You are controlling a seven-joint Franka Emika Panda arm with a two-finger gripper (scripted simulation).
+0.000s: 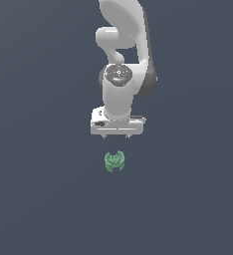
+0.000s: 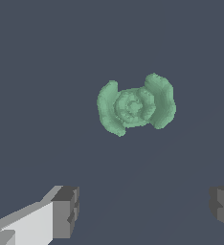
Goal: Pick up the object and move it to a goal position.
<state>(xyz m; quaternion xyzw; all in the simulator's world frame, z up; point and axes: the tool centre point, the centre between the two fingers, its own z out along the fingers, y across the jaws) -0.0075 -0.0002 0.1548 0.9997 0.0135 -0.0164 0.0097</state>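
Note:
The object is a small mottled green lumpy thing with curved prongs at its corners, lying on the dark grey floor. In the wrist view the object shows from above, with a round ridged centre between two curved lobes. My gripper hangs a short way above and behind it, pointing down, open and holding nothing. Its two dark fingertips stand wide apart in the wrist view, and the object lies beyond them, not between them.
The plain dark grey floor spreads on all sides. The white arm rises behind the gripper. No other object or marker shows.

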